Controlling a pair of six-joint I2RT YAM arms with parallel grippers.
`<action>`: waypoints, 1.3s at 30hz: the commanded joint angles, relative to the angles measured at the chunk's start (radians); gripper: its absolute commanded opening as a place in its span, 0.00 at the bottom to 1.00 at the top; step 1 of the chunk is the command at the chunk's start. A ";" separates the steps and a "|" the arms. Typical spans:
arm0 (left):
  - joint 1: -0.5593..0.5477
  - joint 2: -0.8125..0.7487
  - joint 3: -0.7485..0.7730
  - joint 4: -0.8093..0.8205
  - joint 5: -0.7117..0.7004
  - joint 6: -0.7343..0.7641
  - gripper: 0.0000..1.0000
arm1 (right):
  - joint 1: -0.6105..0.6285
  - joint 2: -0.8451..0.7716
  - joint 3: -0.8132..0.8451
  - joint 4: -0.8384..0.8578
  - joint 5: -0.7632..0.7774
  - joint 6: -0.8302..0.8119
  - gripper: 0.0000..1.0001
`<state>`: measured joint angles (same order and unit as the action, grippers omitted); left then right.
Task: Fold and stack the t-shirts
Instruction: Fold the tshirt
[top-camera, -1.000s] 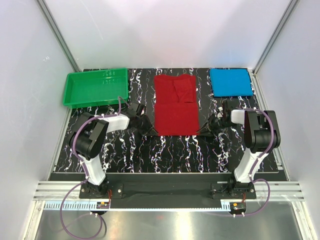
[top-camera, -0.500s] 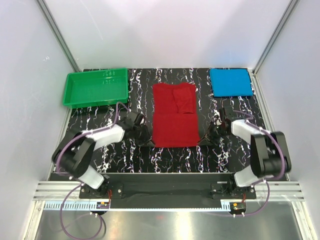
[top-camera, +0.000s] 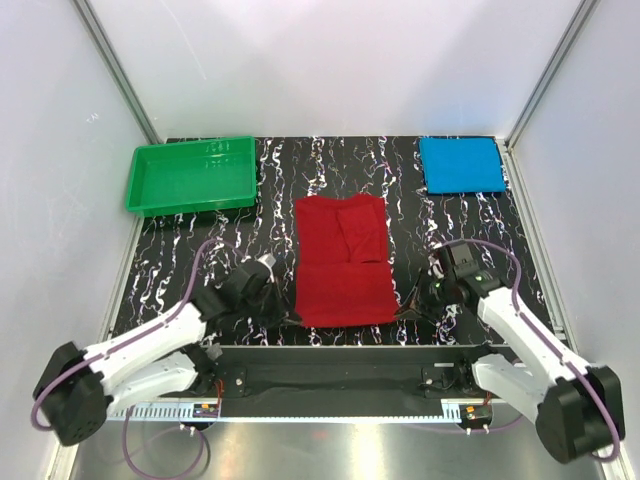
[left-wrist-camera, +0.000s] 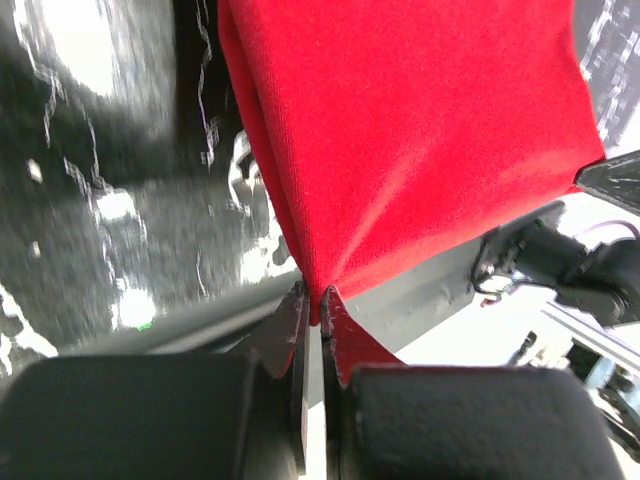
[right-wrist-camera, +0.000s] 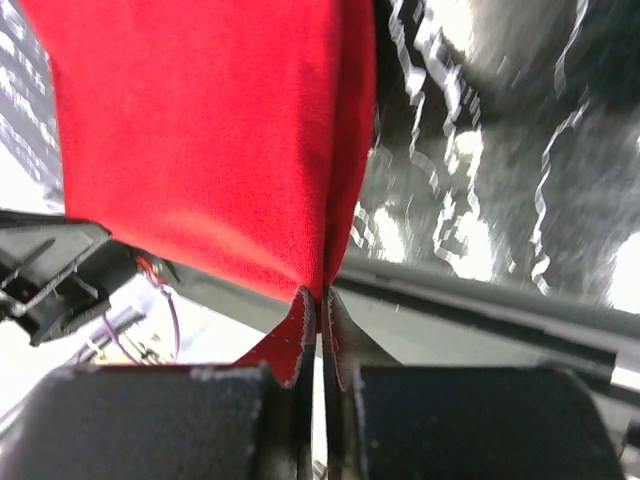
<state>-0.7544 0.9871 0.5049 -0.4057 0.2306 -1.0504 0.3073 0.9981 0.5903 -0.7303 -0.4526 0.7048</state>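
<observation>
The deep red t-shirt (top-camera: 343, 262) lies partly folded on the black marbled table, with its near edge at the table's front. My left gripper (top-camera: 292, 318) is shut on its near-left corner, and the left wrist view shows red cloth (left-wrist-camera: 420, 130) pinched between the tips (left-wrist-camera: 318, 295). My right gripper (top-camera: 400, 312) is shut on the near-right corner, where the cloth (right-wrist-camera: 210, 130) runs into the closed tips (right-wrist-camera: 320, 295). The blue t-shirt (top-camera: 461, 165) rests as a neat folded rectangle at the far right corner.
A green plastic tray (top-camera: 190, 175) sits at the far left. The table's front edge (top-camera: 340, 347) and the black base bar lie just below both grippers. White walls enclose the table on three sides.
Both arms have drawn the red t-shirt toward the table's near edge, stretching low and forward. The right gripper has closed onto the near-right corner. The blue t-shirt has not moved.
</observation>
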 joint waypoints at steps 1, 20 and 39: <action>-0.043 -0.118 -0.046 -0.064 -0.045 -0.094 0.00 | 0.044 -0.090 -0.018 -0.121 0.028 0.059 0.00; 0.050 -0.059 0.306 -0.289 0.047 0.002 0.00 | 0.107 0.009 0.393 -0.336 0.057 0.018 0.00; 0.443 0.721 0.904 -0.165 0.343 0.257 0.10 | -0.169 0.776 0.976 -0.222 -0.161 -0.211 0.01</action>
<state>-0.3397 1.6154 1.2922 -0.6239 0.5110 -0.8375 0.1741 1.6810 1.4513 -0.9901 -0.5282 0.5648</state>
